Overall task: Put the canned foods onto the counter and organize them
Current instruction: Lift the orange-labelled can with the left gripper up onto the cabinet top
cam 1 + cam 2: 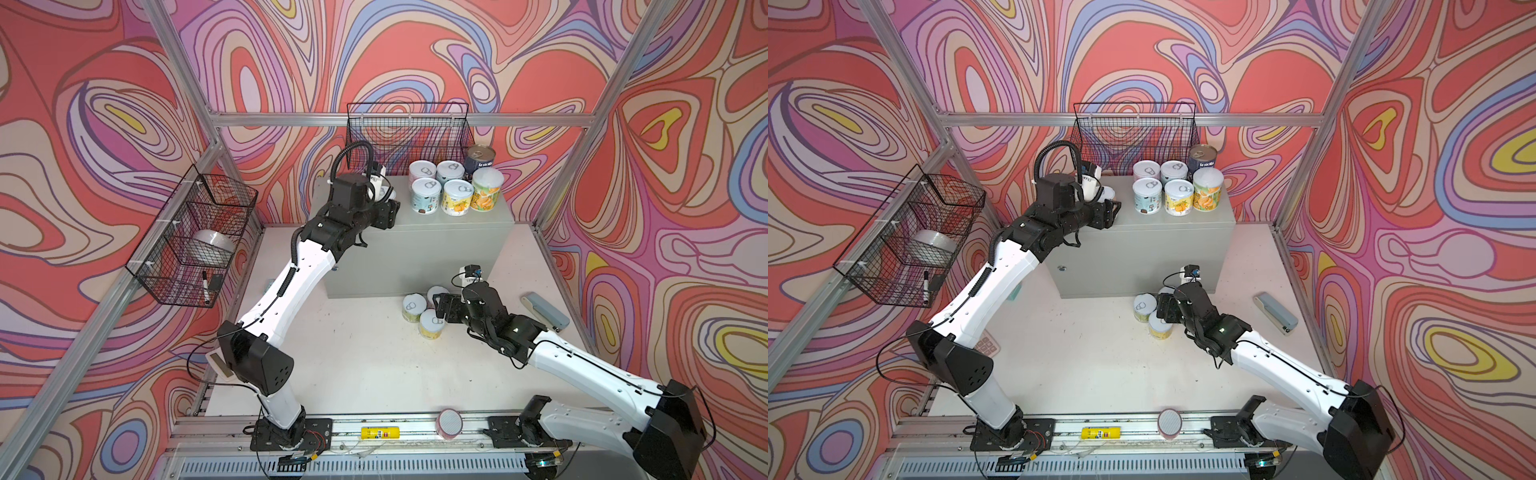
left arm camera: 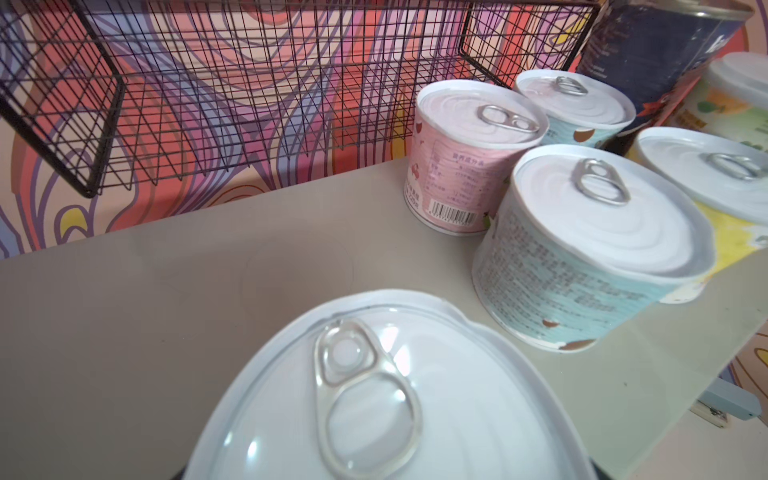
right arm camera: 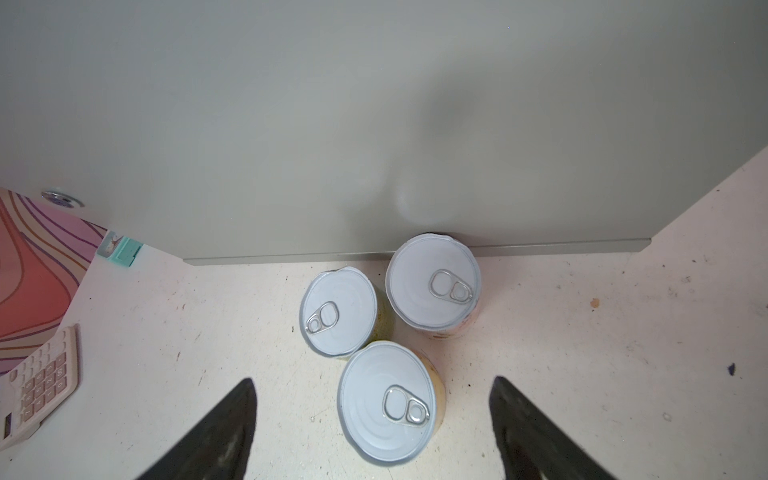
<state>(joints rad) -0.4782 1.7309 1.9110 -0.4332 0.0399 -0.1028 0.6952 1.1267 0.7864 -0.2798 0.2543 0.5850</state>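
Several canned foods stand grouped on the right of the grey counter (image 1: 415, 249): pink (image 1: 422, 171), teal (image 1: 426, 195), yellow (image 1: 457, 197), dark blue (image 1: 480, 160) and orange-fruit (image 1: 487, 189). My left gripper (image 1: 384, 195) is shut on a white-lidded can (image 2: 374, 395) over the left part of the counter top (image 2: 166, 291). Its fingers are hidden in the left wrist view. Three more cans (image 1: 414, 307) (image 1: 432, 323) (image 1: 437, 293) stand on the table against the counter front. My right gripper (image 3: 372, 379) hangs open above the nearest can (image 3: 386, 403), with a finger on either side.
A wire basket (image 1: 407, 137) hangs behind the counter; another (image 1: 195, 232) on the left wall holds a tape roll and a marker. A stapler (image 1: 544, 311) lies right of the right arm. A calculator (image 3: 41, 382), a pink roll (image 1: 449, 422) and a yellow tube (image 1: 380, 433) lie nearer the front.
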